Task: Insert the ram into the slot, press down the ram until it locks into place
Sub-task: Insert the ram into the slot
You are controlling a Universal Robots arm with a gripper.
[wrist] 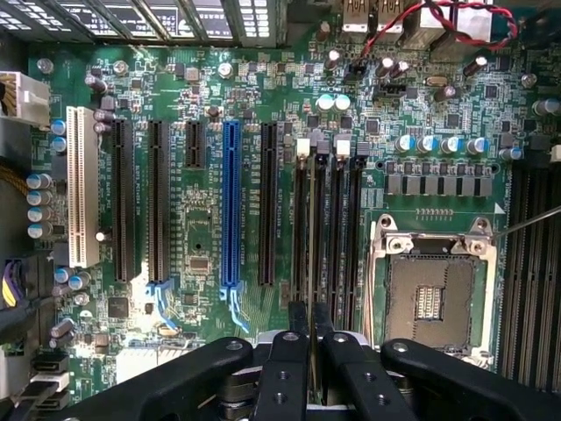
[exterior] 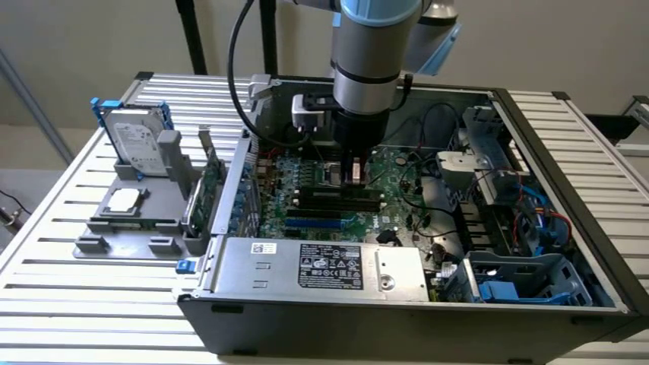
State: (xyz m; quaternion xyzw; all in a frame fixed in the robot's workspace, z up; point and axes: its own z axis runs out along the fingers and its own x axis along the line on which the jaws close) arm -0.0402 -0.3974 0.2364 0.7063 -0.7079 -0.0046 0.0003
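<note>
My gripper (exterior: 355, 176) hangs low over the motherboard inside the open computer case. In the wrist view the gripper (wrist: 311, 326) is shut on the ram (wrist: 313, 254), which I see edge-on as a thin strip between the black fingers (wrist: 285, 368). The ram stands upright along the slot (wrist: 321, 210), the second of several parallel black memory sockets beside the processor socket (wrist: 432, 294). The white latches (wrist: 304, 147) at the sockets' far end show. I cannot tell whether the ram's lower edge is seated in the slot.
A blue socket (wrist: 230, 206), black expansion sockets (wrist: 158, 202) and a white one (wrist: 81, 184) lie beside the memory sockets. The power supply (exterior: 324, 266) fills the case front. A green expansion card (exterior: 213, 194) and a hard drive (exterior: 137, 141) stand outside on the exterior view's left. Cables (exterior: 446, 205) crowd the right.
</note>
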